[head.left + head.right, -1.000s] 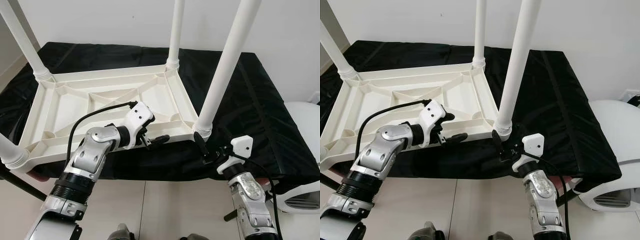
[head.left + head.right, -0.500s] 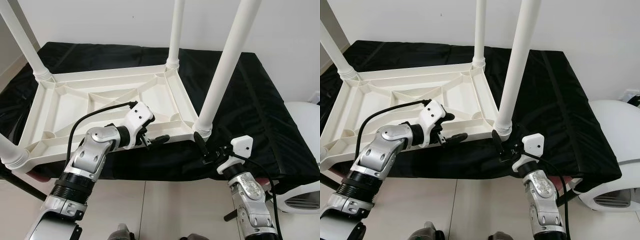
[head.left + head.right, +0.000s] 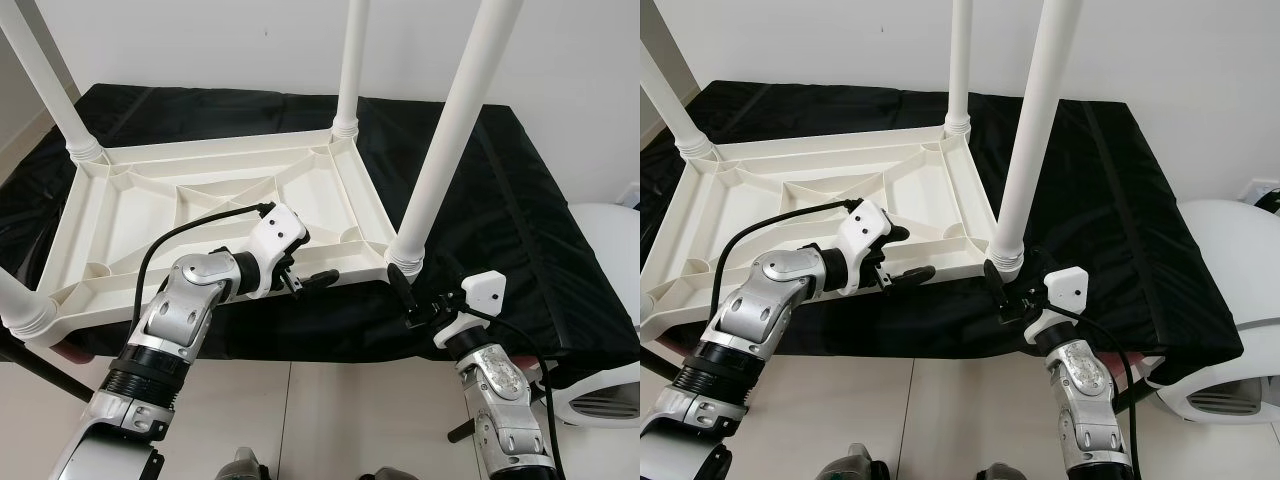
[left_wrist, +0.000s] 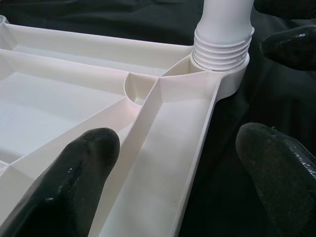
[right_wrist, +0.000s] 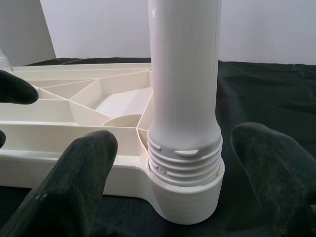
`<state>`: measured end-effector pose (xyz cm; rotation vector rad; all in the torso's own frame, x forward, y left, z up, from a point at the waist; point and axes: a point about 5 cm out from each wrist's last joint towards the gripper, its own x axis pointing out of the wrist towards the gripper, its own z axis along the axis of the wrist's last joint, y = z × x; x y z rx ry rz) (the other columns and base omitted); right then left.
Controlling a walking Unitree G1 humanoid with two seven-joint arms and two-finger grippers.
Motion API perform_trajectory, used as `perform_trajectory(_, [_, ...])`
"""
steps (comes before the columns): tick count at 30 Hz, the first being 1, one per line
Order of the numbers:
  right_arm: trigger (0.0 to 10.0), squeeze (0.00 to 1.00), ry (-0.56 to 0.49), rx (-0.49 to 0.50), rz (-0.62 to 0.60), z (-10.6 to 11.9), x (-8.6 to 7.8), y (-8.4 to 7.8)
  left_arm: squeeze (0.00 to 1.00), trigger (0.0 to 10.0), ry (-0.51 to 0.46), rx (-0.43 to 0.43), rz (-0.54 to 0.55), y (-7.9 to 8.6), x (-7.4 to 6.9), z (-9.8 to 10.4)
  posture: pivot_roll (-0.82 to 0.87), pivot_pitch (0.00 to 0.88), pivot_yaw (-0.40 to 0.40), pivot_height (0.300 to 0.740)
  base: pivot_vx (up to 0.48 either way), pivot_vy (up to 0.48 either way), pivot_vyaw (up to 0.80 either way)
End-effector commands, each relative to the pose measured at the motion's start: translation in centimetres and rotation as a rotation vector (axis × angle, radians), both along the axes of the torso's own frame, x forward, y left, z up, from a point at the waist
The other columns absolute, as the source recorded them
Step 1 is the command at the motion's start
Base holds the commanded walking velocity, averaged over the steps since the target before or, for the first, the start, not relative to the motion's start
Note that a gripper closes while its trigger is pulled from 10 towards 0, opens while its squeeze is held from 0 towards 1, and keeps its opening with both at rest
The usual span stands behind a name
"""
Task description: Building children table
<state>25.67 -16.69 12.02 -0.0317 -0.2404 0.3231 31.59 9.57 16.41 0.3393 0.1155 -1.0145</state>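
Note:
A white plastic children's table [image 3: 150, 215] lies upside down on a black-covered surface [image 3: 500, 210], with its legs standing up at the corners. My left gripper [image 3: 305, 272] is open at the table's near rim; in the left wrist view its fingers [image 4: 74, 187] straddle that rim [image 4: 197, 148] without closing on it. The right gripper [image 3: 408, 295] is open around the base of the near right leg [image 3: 450, 130]. In the right wrist view the threaded leg [image 5: 183, 74] sits in its socket between the two spread fingers [image 5: 74, 182].
Three more legs rise at the far left [image 3: 50, 90], far right [image 3: 350, 70] and near left [image 3: 20, 300] corners. A white rounded object [image 3: 610, 300] stands at the right of the covered surface. A white wall is behind, tiled floor [image 3: 330, 420] below the near edge.

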Motion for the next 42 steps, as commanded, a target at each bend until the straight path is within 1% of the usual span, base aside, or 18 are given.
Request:
perform_trajectory(1, [10.0,0.00,-0.008,-0.002,0.005,0.1,0.1,0.1,0.00,10.0,0.008,0.013,-0.007,-0.2,0.0,-0.1,-0.05,0.000,0.047,0.740,0.000,0.000,0.00])
perform_trajectory(20, [10.0,0.00,-0.008,-0.002,0.005,0.1,0.1,0.1,0.00,10.0,0.008,0.013,-0.007,-0.2,0.0,-0.1,-0.05,0.000,0.047,0.740,0.000,0.000,0.00])
perform_trajectory(21, [10.0,0.00,-0.003,-0.003,0.006,0.0,-0.1,0.1,0.00,10.0,0.009,0.004,0.005,0.1,-0.1,-0.2,-0.05,0.000,0.000,0.740,0.000,0.000,0.00])
perform_trajectory(23, [10.0,0.00,-0.005,-0.009,0.044,-0.6,-0.2,0.5,0.00,10.0,-0.012,-0.052,0.108,1.4,-0.2,0.0,-0.04,0.000,0.000,0.740,0.000,0.000,0.00])
perform_trajectory(25, [10.0,0.00,-0.009,-0.012,0.062,-0.7,-0.1,0.7,0.00,10.0,-0.021,-0.073,0.151,1.9,-0.3,0.1,-0.04,0.000,0.000,0.740,0.000,0.000,0.00])
perform_trajectory(37, [10.0,0.00,-0.013,-0.012,0.083,-0.6,0.2,1.1,0.00,10.0,-0.024,-0.087,0.189,2.4,-0.4,0.1,-0.02,0.000,0.000,0.740,0.000,0.000,0.00])
perform_trajectory(38, [10.0,0.00,-0.020,-0.014,0.118,-0.5,0.3,1.5,0.00,10.0,-0.027,-0.112,0.229,2.8,-0.5,0.2,-0.01,0.000,0.000,0.740,0.000,0.000,0.00])
perform_trajectory(39, [10.0,0.00,-0.020,-0.014,0.118,-0.5,0.3,1.5,0.00,10.0,-0.027,-0.112,0.229,2.8,-0.5,0.2,-0.01,0.000,0.000,0.740,0.000,0.000,0.00])
perform_trajectory(41, [10.0,0.00,-0.022,-0.014,0.172,-0.3,0.4,2.1,0.00,10.0,-0.026,-0.129,0.272,3.2,-0.8,0.1,0.00,0.000,0.000,0.740,0.000,0.000,0.00])
perform_trajectory(42, [10.0,0.00,-0.022,-0.014,0.172,-0.3,0.4,2.1,0.00,10.0,-0.026,-0.129,0.272,3.2,-0.8,0.1,0.00,0.000,0.000,0.740,0.000,0.000,0.00])
